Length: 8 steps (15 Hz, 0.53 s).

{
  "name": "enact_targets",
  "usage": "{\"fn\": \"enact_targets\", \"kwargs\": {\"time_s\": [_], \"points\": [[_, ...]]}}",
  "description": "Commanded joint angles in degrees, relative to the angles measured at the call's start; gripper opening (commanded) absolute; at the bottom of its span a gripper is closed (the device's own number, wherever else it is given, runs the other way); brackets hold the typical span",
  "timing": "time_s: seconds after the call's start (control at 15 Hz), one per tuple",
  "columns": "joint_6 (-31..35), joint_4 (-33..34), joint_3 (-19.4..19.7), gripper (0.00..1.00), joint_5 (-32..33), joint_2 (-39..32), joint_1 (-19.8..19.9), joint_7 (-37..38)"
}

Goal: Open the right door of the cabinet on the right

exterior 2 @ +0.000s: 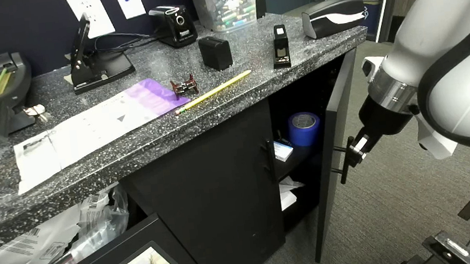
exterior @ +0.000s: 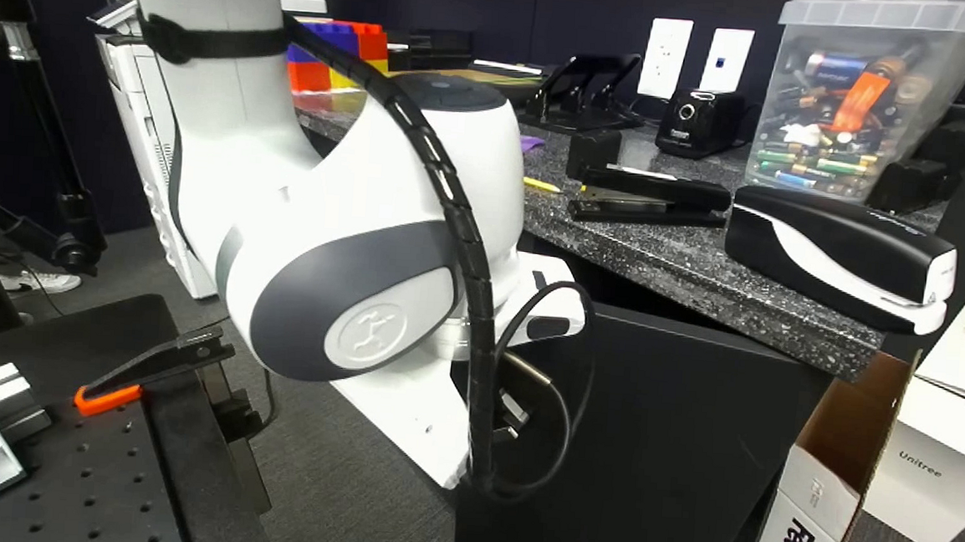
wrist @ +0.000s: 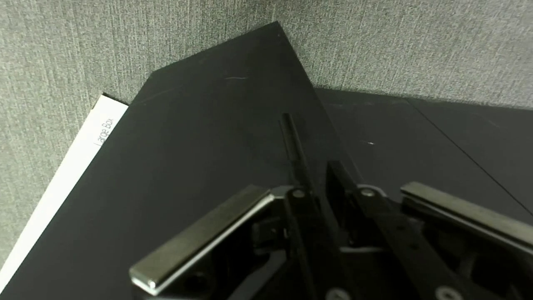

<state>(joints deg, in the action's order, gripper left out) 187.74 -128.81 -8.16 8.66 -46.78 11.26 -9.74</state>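
Observation:
The right door (exterior 2: 329, 179) of the cabinet (exterior 2: 216, 114) stands swung well out, with the dark interior showing. Its black face also shows in another exterior view (exterior: 647, 449) and fills much of the wrist view (wrist: 216, 146). The slim bar handle (exterior 2: 345, 175) also shows in the wrist view (wrist: 289, 131). My gripper (exterior 2: 353, 155) is at the handle. In the wrist view its fingertips (wrist: 318, 166) stand close, with a narrow gap. The handle meets the left finger there; whether the fingers clamp it is too dark to tell. The twin left door (exterior 2: 214, 185) is closed.
A blue tape roll (exterior 2: 304, 132) and a small white box (exterior 2: 282, 151) lie on the inner shelf. A FedEx box (exterior: 802, 525) stands beside the door. An open bin (exterior 2: 122, 263) is at the left. A black perforated table (exterior: 102, 466) stands nearby.

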Motion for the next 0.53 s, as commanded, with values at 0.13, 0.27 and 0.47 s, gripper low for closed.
{"fn": "enact_targets", "kwargs": {"time_s": [0.13,0.27,0.47], "points": [[-13.9,-12.7,-20.0,0.58,-2.7,11.1,8.6,2.8],[-20.9,-12.7,-28.8,0.73,-7.8,12.0,12.6,2.8],[-20.0,-11.3,-27.7,0.69,-11.9,11.4,8.8,0.7]]}}
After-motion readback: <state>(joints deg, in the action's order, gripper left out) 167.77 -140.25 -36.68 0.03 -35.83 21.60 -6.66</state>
